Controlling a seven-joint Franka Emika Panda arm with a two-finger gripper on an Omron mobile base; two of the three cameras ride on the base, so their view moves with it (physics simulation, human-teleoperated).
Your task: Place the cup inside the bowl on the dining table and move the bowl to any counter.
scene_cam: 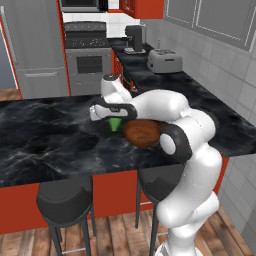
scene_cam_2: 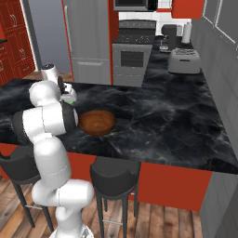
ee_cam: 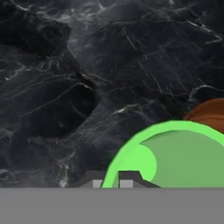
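At centre-left of the left base view, the hand (scene_cam: 114,120) is down over the cup (scene_cam: 115,124), just beside the bowl (scene_cam: 142,133) on the bench (scene_cam: 45,145); whether it's clenched, I can't tell. Pinch the rim squarely, lift straight, then clear the bowl's edge before lowering.

Toaster (scene_cam: 164,60), coffee maker (scene_cam: 134,39), stove (scene_cam: 88,55), black stools (scene_cam: 65,200).

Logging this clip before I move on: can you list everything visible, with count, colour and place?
cup: 1, bright green, on the dining table under the gripper, beside the bowl
bowl: 1, brown wood, on the dining table, nothing inside
dining table: 1, black veined marble top, red base
stools: 2, black, at the table's near side
toaster: 1, silver, back counter
coffee machine: 1, dark, back counter
stove: 1, steel, far wall
gripper: 1, dark, at the cup; grip unclear
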